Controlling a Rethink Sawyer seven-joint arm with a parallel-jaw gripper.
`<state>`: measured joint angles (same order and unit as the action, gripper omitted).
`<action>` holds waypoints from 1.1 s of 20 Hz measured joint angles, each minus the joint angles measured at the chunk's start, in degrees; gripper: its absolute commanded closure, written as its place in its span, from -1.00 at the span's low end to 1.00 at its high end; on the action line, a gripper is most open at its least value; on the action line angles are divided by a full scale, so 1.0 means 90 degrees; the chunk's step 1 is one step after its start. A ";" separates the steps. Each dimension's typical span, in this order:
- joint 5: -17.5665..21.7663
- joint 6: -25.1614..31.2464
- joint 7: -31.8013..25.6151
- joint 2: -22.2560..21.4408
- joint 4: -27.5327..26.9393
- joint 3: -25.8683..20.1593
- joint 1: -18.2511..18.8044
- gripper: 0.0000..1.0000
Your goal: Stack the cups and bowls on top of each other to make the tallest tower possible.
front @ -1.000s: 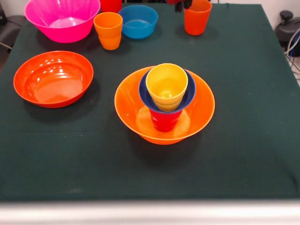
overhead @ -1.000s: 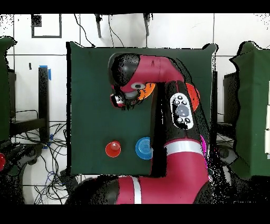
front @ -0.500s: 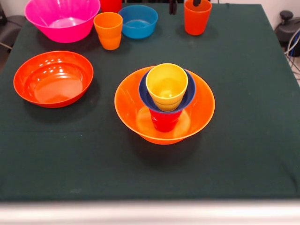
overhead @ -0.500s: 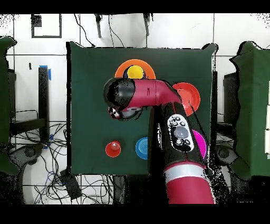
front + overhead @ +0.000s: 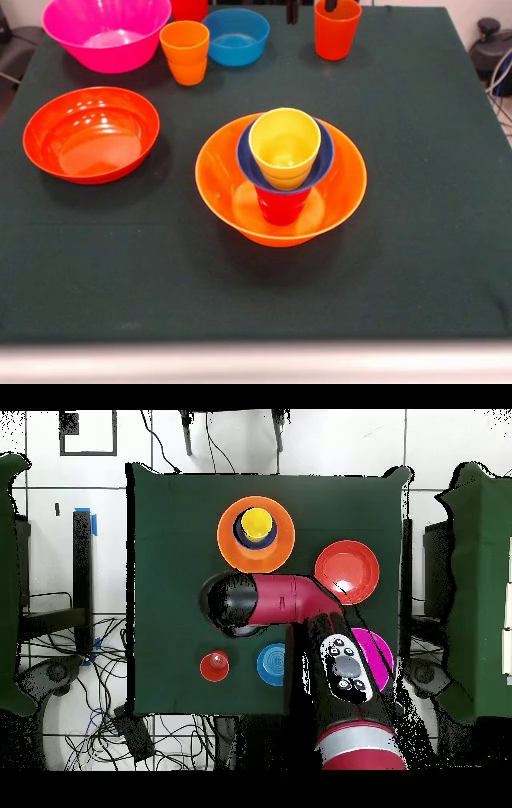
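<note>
A dark green cloth is spread over the table (image 5: pixel 416 200). A pale strip is seen along the table's near edge in the front view. Around the table, a white tiled floor (image 5: pixel 330 444) is seen from above, with black cables (image 5: pixel 60 714) lying on it at about 8 o'clock.

The tower (image 5: pixel 282 172) stands near the middle of the table. Its base is a big yellow-orange bowl (image 5: pixel 344 188). A red cup (image 5: pixel 280 206) stands inside that bowl. A small dark blue bowl (image 5: pixel 245 160) sits on the red cup, and a yellow cup (image 5: pixel 284 144) sits in the dark blue bowl at the top.

In the front view, a wide orange-red bowl (image 5: pixel 90 134) lies alone at 9 o'clock from the tower, well apart from it. A big pink bowl (image 5: pixel 106 32) is set at 11 o'clock, at the far edge. An orange-yellow cup (image 5: pixel 185 51) stands just beside it, and a light blue bowl (image 5: pixel 235 36) is next to that cup. Part of one more red cup (image 5: pixel 189 8) is seen behind them at the top edge. An orange cup (image 5: pixel 337 29) stands at 1 o'clock, apart from the rest.

The gripper (image 5: pixel 312 8) is seen only as two dark tips at the top edge of the front view. One tip is seen against the orange cup's mouth and the other is to its left, with a gap between them. The jaws are open, not closed on the cup's wall. From above, the red and black arm (image 5: pixel 300 634) is seen stretched over the table, and the gripper is hidden under it.
</note>
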<state>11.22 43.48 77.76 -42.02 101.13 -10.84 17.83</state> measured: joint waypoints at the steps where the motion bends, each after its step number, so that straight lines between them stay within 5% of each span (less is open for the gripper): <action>1: 0.0131 -0.0410 0.0000 0.0002 0.0192 0.0037 0.0008 -1.00; 11: 0.0850 -0.1636 0.0000 0.0186 0.0633 0.0090 0.0191 -1.00; 22: 0.1685 -0.1881 0.0000 0.0632 0.0769 0.0247 0.0693 -1.00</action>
<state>26.38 26.55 77.76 -36.33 108.05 -8.62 24.07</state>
